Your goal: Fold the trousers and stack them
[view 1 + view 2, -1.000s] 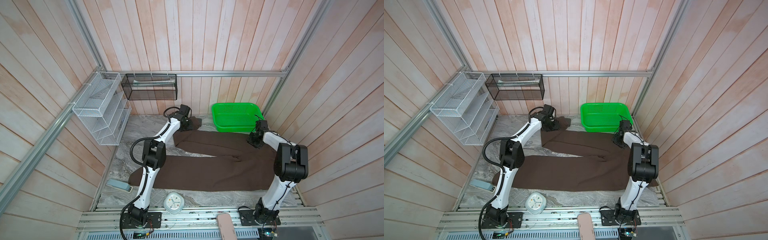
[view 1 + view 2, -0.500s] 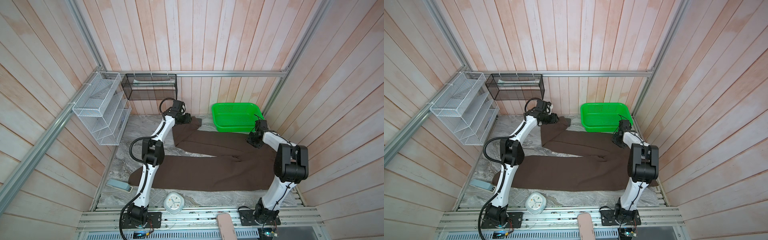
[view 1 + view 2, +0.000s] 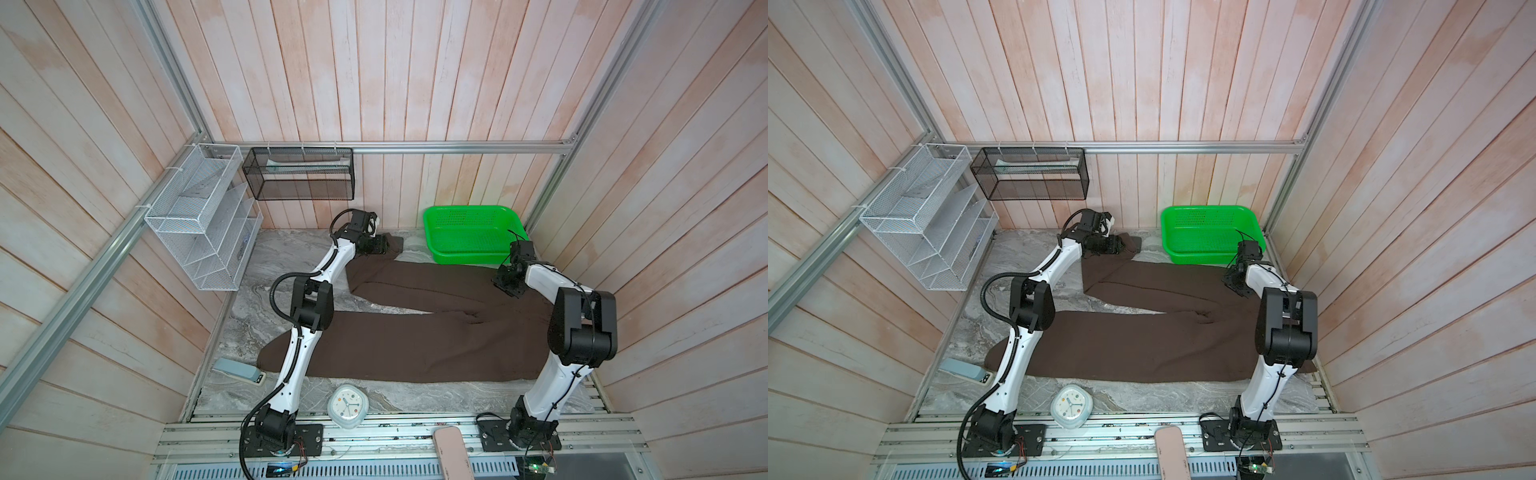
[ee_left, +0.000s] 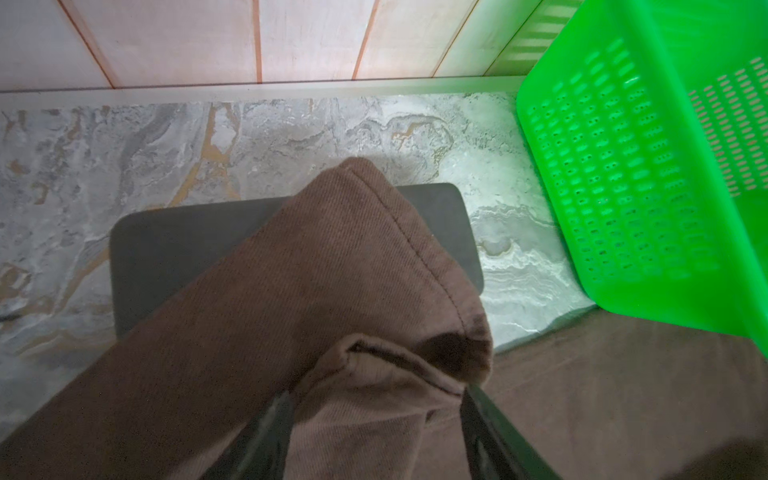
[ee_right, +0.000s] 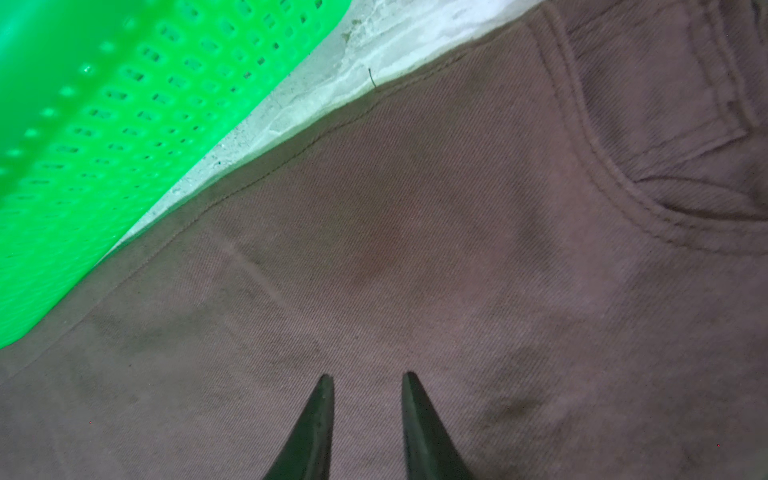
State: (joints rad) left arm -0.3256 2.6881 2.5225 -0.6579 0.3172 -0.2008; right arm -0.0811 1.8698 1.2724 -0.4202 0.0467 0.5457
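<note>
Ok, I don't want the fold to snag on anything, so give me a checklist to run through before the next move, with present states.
1. Hold of the left gripper on the hem of the trousers: cannot tell; cloth bunches between widely parted jaws.
2. Nothing in the right gripper: ok; jaws slightly apart, empty.
3. Hem clear of the dark grey case: not ok; it drapes over it.
4. Legs brought together: not ok; they lie apart.
5. Cloth clear of the clock: ok.
</note>
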